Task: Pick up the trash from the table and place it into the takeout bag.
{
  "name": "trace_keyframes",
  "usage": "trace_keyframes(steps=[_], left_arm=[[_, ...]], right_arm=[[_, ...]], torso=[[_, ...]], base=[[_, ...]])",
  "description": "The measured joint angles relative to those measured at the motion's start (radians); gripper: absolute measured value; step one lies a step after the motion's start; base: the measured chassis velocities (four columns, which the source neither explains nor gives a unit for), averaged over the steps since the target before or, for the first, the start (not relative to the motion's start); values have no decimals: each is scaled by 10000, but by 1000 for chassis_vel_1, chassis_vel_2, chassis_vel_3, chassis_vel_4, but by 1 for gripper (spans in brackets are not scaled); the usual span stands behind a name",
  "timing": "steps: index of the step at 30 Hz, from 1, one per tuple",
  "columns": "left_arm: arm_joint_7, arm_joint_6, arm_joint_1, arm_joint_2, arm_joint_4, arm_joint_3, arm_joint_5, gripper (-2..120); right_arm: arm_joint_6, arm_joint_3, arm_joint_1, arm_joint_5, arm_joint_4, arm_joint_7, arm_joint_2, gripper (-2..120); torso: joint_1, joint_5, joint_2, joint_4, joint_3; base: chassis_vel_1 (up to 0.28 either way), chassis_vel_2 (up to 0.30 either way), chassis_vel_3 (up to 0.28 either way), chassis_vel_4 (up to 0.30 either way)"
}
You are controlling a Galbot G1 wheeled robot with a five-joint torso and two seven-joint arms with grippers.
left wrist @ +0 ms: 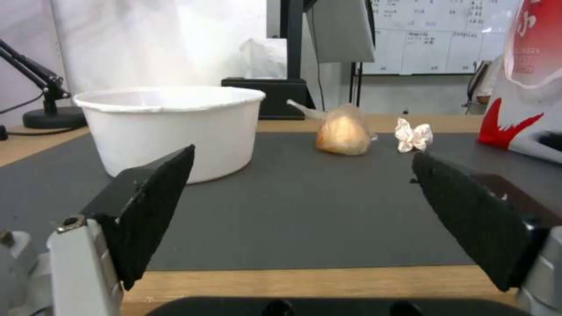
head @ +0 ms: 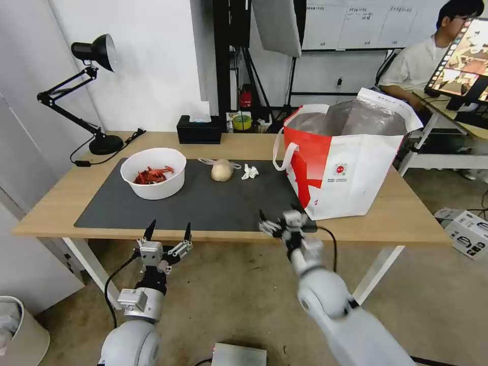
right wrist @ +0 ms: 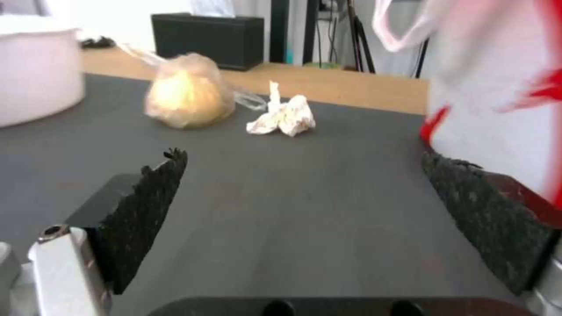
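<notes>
Two arms reach toward the near edge of a light wooden bench [head: 61,203], the largest thing before us, and a dark grey mat [head: 223,203] covers most of its middle. At the right end of the bench stands the takeout bag [head: 351,173], upright and open at the top, its silver lining showing and one white loop handle [head: 280,152] hanging on the side toward the mat; its near corner overlaps the mat's right end.

Next in size, we see the white bowl [head: 153,179] of red shells on the left part of the mat. A black desk lamp [head: 96,96] stands at the bench's far left corner, and a black tissue box [head: 199,129] sits at the far edge.

Between the bowl and the bag lies the beige wrapped lump [head: 222,170], with the crumpled white tissue [head: 249,172] just beside it on the bag's side, the two apart.

Our left gripper [head: 168,231] hovers at the near edge, in front of the bowl, jaws spread wide and holding nothing. Our right gripper [head: 278,217] hangs over the mat's near right part, close to the bag's lower corner; from its wrist camera we see the jaws spread wide too, empty, with the tissue [right wrist: 282,116] and lump [right wrist: 189,91] ahead.
</notes>
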State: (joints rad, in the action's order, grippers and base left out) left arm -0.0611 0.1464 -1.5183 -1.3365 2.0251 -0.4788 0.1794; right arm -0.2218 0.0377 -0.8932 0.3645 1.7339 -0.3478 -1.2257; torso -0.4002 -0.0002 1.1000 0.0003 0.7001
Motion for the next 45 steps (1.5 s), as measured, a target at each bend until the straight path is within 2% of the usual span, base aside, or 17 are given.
trace_keyframes(steps=[3, 5, 10, 16, 27, 35, 38, 41, 45], left_arm=[[-2, 0, -2, -4, 0, -28, 0, 100], [-3, 10, -1, -26, 0, -71, 2, 100], [-3, 44, -4, -64, 0, -111, 7, 100], [-4, 150, -44, -92, -11, -225, 25, 100], [-4, 189, -61, -75, 4, -276, 52, 100], [-4, 207, -74, -32, 16, -270, 59, 100], [-3, 208, -70, -28, 20, -255, 61, 100], [-3, 212, -71, -28, 25, -241, 63, 100], [-1, 227, -79, -28, 25, -238, 64, 100]], right_arm=[[-1, 334, 689, 385, -696, -293, -136, 100], [1, 705, 1771, 812, -1719, -681, -401, 100], [37, 1077, 2908, 1173, -2861, -1050, -815, 100], [71, 1439, 4156, 1300, -4622, -1504, -1768, 100], [81, 1545, 4622, 1211, -5859, -1802, -2438, 99], [222, 1599, 4871, 1216, -6768, -1801, -2564, 97], [304, 1622, 4952, 1220, -6981, -1761, -2603, 92], [347, 1629, 5067, 1243, -7241, -1685, -2677, 76], [502, 1701, 5236, 1261, -7598, -1558, -2778, 75]], torso=[[-1, 2, -1, -1, 1], [-1, 0, -1, -1, 1], [-2, 1, -1, -2, 1], [0, -1, -1, -2, 0], [1, 2, -1, -1, -1], [2, 2, -1, -3, -2], [1, 2, -1, -3, -2], [2, 2, -1, -3, -2], [2, 2, -1, -3, -2]], base=[[0, 0, 0, 0], [0, 0, 0, 0], [0, 0, 0, 0], [0, 0, 0, 0], [0, 0, 0, 0], [0, 0, 0, 0], [0, 0, 0, 0], [0, 0, 0, 0], [0, 0, 0, 0]])
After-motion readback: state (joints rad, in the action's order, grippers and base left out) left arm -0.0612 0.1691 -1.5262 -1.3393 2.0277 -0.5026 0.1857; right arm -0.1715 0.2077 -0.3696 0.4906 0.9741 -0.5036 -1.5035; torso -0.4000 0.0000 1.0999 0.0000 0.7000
